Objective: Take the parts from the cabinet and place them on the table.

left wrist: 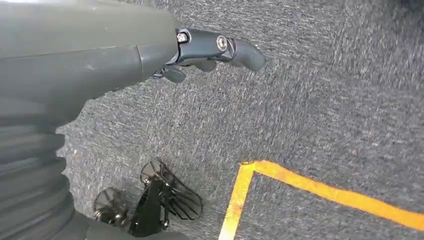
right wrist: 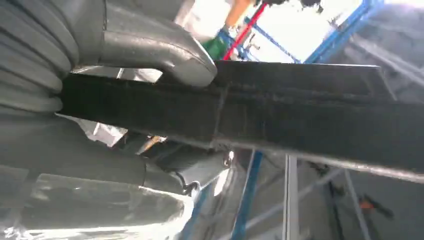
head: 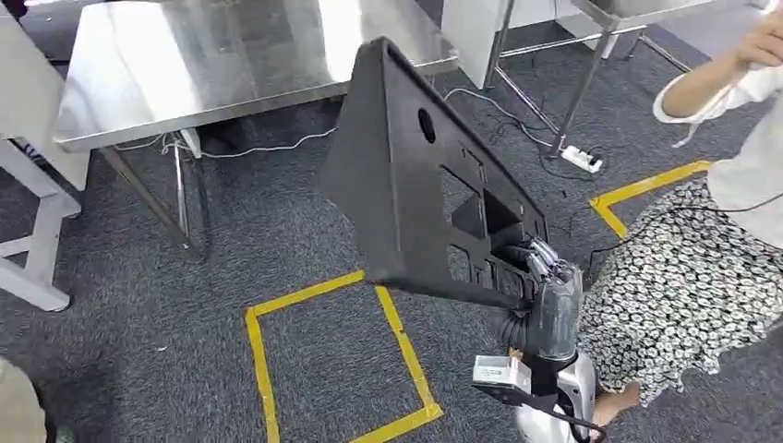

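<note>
A large black plastic panel (head: 415,175) with a round hole and several rectangular cut-outs stands tilted in the air above the carpet. My right hand (head: 547,277) grips it at its lower right end. Up close in the right wrist view, the panel's edge (right wrist: 280,112) runs across with my right hand (right wrist: 125,60) clamped over it by the thumb. A steel table (head: 222,55) stands at the upper left, beyond the panel. My left hand (left wrist: 200,50) hangs over the carpet with its fingers apart, holding nothing.
A person in a white top and patterned skirt (head: 702,268) stands close at my right. Yellow tape (head: 323,360) marks a square on the grey carpet. A power strip (head: 582,159) and cables lie under a second table (head: 591,18). A white frame (head: 28,185) stands far left.
</note>
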Controlling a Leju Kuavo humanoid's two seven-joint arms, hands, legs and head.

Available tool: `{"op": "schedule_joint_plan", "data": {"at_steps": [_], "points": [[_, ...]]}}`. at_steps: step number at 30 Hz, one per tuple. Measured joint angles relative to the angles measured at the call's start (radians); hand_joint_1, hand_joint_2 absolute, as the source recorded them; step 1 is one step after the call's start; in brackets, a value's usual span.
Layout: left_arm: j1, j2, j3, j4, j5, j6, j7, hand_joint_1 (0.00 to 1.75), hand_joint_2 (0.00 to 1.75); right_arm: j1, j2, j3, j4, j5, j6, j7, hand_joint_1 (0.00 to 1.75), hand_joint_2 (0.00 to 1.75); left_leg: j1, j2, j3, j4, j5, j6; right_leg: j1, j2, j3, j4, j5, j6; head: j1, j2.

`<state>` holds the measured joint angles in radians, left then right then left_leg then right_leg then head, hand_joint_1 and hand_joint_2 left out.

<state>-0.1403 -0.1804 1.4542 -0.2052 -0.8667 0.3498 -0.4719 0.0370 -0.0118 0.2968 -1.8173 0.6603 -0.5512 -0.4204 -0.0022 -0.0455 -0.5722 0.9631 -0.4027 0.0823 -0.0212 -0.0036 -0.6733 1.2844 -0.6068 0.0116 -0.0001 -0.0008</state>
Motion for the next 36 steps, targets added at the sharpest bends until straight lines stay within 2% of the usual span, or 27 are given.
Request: {"op": "schedule_joint_plan", "data": {"at_steps": [1, 2, 3, 4, 5, 6, 8, 9, 10, 11, 12, 15, 16, 17, 18, 20, 21, 22, 24, 26, 27, 28, 30, 31, 32, 34, 36], "points": [[0.000, 0.000, 0.000, 0.000, 0.000, 0.000, 0.001, 0.00, 1.75, 0.000, -0.003, 0.000, 0.000, 0.000, 0.000, 0.000, 1.75, 1.75, 0.002, -0.016, 0.000, 0.001, -0.001, -0.002, -0.003, 0.000, -0.004, -0.015, 0.018, 0.012, 0.005, 0.000], [0.001, -0.003, 0.000, 0.000, 0.001, 0.000, 0.002, 0.00, 1.75, 0.000, -0.005, 0.000, 0.000, -0.001, 0.000, 0.000, 1.75, 1.75, 0.004, -0.033, 0.001, 0.005, -0.004, -0.007, -0.008, 0.001, 0.015, -0.078, 0.058, 0.027, 0.003, 0.000], [0.002, -0.003, 0.000, 0.000, 0.001, 0.000, 0.002, 0.00, 1.75, 0.000, -0.005, 0.000, 0.000, -0.001, 0.000, 0.000, 1.75, 1.75, 0.008, -0.047, 0.000, 0.012, -0.009, -0.013, -0.014, 0.005, 0.053, -0.169, 0.103, 0.042, 0.005, 0.000], [0.001, -0.004, 0.000, 0.000, 0.001, 0.000, 0.002, 0.00, 1.75, 0.000, -0.005, 0.000, 0.000, -0.001, 0.000, 0.000, 1.75, 1.75, 0.012, -0.063, -0.002, 0.024, -0.016, -0.024, -0.024, 0.026, 0.098, -0.271, 0.146, 0.056, 0.005, 0.000], [0.002, -0.004, 0.000, 0.000, 0.001, 0.000, 0.002, 0.00, 1.75, -0.001, -0.005, 0.000, 0.002, -0.001, 0.000, 0.000, 1.75, 1.75, 0.010, -0.074, -0.005, 0.033, -0.022, -0.035, -0.021, 0.049, 0.097, -0.271, 0.142, 0.046, 0.005, 0.000], [0.001, -0.003, 0.000, 0.000, 0.001, 0.000, 0.002, 0.00, 1.75, -0.001, -0.004, 0.000, 0.000, -0.002, 0.000, -0.001, 1.75, 1.75, 0.007, -0.082, -0.014, 0.048, -0.033, -0.044, -0.020, 0.054, 0.108, -0.288, 0.144, 0.034, 0.012, 0.000], [0.006, -0.003, 0.000, 0.000, 0.001, 0.000, 0.002, 0.00, 1.75, -0.004, -0.005, 0.000, -0.001, -0.002, 0.000, -0.002, 1.75, 1.75, 0.012, -0.090, -0.024, 0.042, -0.028, -0.051, -0.011, 0.041, 0.103, -0.278, 0.146, 0.015, 0.008, 0.000], [0.010, -0.003, 0.000, 0.000, 0.001, 0.000, 0.002, 0.00, 1.75, -0.004, -0.003, 0.000, -0.001, 0.000, 0.000, -0.002, 1.75, 1.75, 0.014, -0.099, -0.027, 0.044, -0.027, -0.053, -0.015, 0.033, 0.103, -0.279, 0.148, 0.008, 0.008, 0.000], [0.011, 0.002, 0.000, -0.001, 0.002, 0.002, 0.002, 0.00, 1.75, -0.006, -0.003, 0.000, -0.001, -0.001, 0.003, -0.002, 1.75, 1.75, 0.019, -0.093, -0.028, 0.052, -0.031, -0.056, -0.025, 0.023, 0.106, -0.281, 0.149, 0.003, 0.008, 0.000], [0.012, -0.001, 0.000, 0.000, 0.003, 0.003, 0.002, 0.00, 1.75, -0.008, -0.002, 0.000, -0.001, -0.001, 0.007, -0.002, 1.75, 1.75, 0.014, -0.037, -0.038, 0.080, -0.049, -0.061, -0.022, 0.017, 0.109, -0.282, 0.148, -0.007, 0.005, 0.000], [0.010, -0.001, 0.001, 0.000, 0.005, 0.004, 0.002, 0.00, 1.75, -0.008, 0.000, 0.000, -0.001, -0.001, 0.009, -0.002, 1.75, 1.75, 0.016, 0.005, -0.068, 0.138, -0.082, -0.067, -0.018, 0.007, 0.110, -0.282, 0.146, -0.014, -0.006, 0.000], [0.008, -0.001, 0.000, 0.000, 0.008, 0.008, 0.003, 0.00, 1.75, -0.012, 0.002, 0.000, 0.002, 0.001, 0.017, -0.002, 1.75, 1.75, 0.021, 0.042, -0.155, 0.304, -0.156, -0.074, -0.010, -0.017, 0.110, -0.281, 0.142, -0.020, -0.006, 0.000], [0.008, -0.001, 0.000, 0.000, 0.008, 0.009, 0.004, 0.00, 1.75, -0.013, 0.002, 0.000, 0.005, 0.002, 0.018, -0.002, 1.75, 1.75, 0.022, 0.043, -0.186, 0.359, -0.170, -0.075, -0.007, -0.029, 0.110, -0.281, 0.140, -0.022, -0.007, 0.000], [0.009, -0.001, 0.000, 0.000, 0.008, 0.011, 0.005, 0.00, 1.75, -0.013, 0.002, 0.000, 0.007, 0.005, 0.017, -0.002, 1.75, 1.75, 0.022, 0.043, -0.196, 0.370, -0.160, -0.073, -0.003, -0.043, 0.112, -0.281, 0.138, -0.025, -0.007, 0.000], [0.009, -0.001, 0.000, 0.000, 0.008, 0.013, 0.005, 0.00, 1.75, -0.014, 0.002, 0.000, 0.008, 0.006, 0.017, -0.002, 1.75, 1.75, 0.021, 0.043, -0.179, 0.330, -0.130, -0.068, 0.000, -0.055, 0.114, -0.281, 0.135, -0.025, -0.007, 0.000], [0.010, 0.001, 0.000, 0.000, 0.007, 0.013, 0.004, 0.00, 1.75, -0.019, 0.002, 0.000, 0.008, 0.007, 0.017, -0.002, 1.75, 1.75, 0.014, 0.066, -0.085, 0.154, -0.046, -0.047, 0.007, -0.078, 0.122, -0.282, 0.129, -0.024, -0.007, 0.000], [0.008, 0.005, 0.000, -0.001, 0.007, 0.012, 0.002, 0.00, 1.75, -0.023, 0.002, 0.000, 0.008, 0.009, 0.015, -0.002, 1.75, 1.75, -0.002, 0.131, -0.037, 0.070, -0.028, -0.024, 0.006, -0.087, 0.127, -0.283, 0.128, -0.025, -0.006, 0.000], [0.005, 0.009, 0.000, -0.002, 0.007, 0.010, 0.001, 0.00, 1.75, -0.024, 0.002, 0.000, 0.008, 0.014, 0.012, -0.002, 1.75, 1.75, -0.005, 0.140, -0.038, 0.069, -0.036, -0.022, 0.019, -0.098, 0.128, -0.284, 0.123, -0.017, 0.001, 0.000], [0.003, 0.009, 0.000, -0.002, 0.008, 0.010, -0.002, 0.00, 1.75, -0.025, 0.002, 0.000, 0.009, 0.038, -0.002, -0.004, 1.75, 1.75, -0.013, 0.119, -0.040, 0.063, -0.036, -0.018, 0.008, -0.121, 0.133, -0.288, 0.120, -0.009, -0.003, 0.000], [0.003, 0.011, 0.000, -0.002, 0.011, 0.011, -0.002, 0.00, 1.75, -0.034, 0.002, 0.000, 0.008, 0.064, -0.011, -0.003, 1.75, 1.75, -0.014, 0.090, -0.028, 0.037, -0.028, -0.010, 0.019, -0.143, 0.152, -0.303, 0.120, 0.001, -0.004, 0.000], [0.004, 0.008, 0.000, -0.001, 0.012, 0.011, -0.002, 0.00, 1.75, -0.043, 0.001, 0.001, 0.010, 0.077, -0.015, 0.005, 1.75, 1.75, 0.001, 0.075, -0.005, 0.012, -0.009, -0.017, 0.015, -0.087, 0.137, -0.281, 0.111, 0.004, 0.000, 0.000], [0.002, 0.006, 0.000, -0.001, 0.013, 0.013, -0.002, 0.00, 1.75, -0.048, 0.000, 0.001, 0.010, 0.085, -0.021, 0.009, 1.75, 1.75, 0.004, 0.066, 0.001, 0.001, -0.004, -0.010, 0.013, -0.038, 0.119, -0.232, 0.083, -0.004, -0.003, 0.000], [0.000, 0.006, 0.000, -0.001, 0.014, 0.013, -0.002, 0.00, 1.75, -0.050, -0.005, 0.001, 0.010, 0.091, -0.029, 0.014, 1.75, 1.75, 0.005, 0.035, -0.002, 0.000, -0.001, -0.008, 0.008, -0.004, 0.034, -0.067, 0.017, -0.013, 0.003, 0.000], [0.000, 0.005, 0.000, -0.001, 0.014, 0.013, -0.002, 0.00, 1.75, -0.050, -0.006, 0.002, 0.013, 0.094, -0.029, 0.018, 1.75, 1.75, 0.005, 0.016, -0.003, 0.001, -0.001, -0.008, 0.005, -0.001, -0.006, 0.003, -0.002, -0.009, 0.003, 0.000], [0.000, 0.003, 0.000, -0.001, 0.016, 0.013, -0.003, 0.00, 1.75, -0.052, -0.010, 0.002, 0.016, 0.087, -0.032, 0.020, 1.75, 1.75, 0.005, 0.000, -0.004, 0.001, -0.001, -0.010, 0.002, -0.001, -0.024, 0.024, 0.001, -0.001, 0.003, 0.000], [0.004, 0.000, 0.000, 0.000, 0.017, 0.012, -0.005, 0.00, 1.75, -0.066, -0.017, 0.002, 0.019, 0.071, -0.036, 0.020, 1.75, 1.75, 0.008, -0.020, -0.001, 0.005, -0.005, -0.016, -0.005, -0.001, 0.011, -0.074, 0.064, 0.025, 0.006, 0.000], [0.005, -0.002, 0.000, 0.000, 0.016, 0.009, -0.007, 0.00, 1.75, -0.083, -0.021, 0.002, 0.018, 0.059, -0.045, 0.016, 1.75, 1.75, 0.012, -0.035, -0.001, 0.021, -0.017, -0.034, -0.019, 0.004, 0.090, -0.267, 0.147, 0.048, 0.007, 0.000]]}}
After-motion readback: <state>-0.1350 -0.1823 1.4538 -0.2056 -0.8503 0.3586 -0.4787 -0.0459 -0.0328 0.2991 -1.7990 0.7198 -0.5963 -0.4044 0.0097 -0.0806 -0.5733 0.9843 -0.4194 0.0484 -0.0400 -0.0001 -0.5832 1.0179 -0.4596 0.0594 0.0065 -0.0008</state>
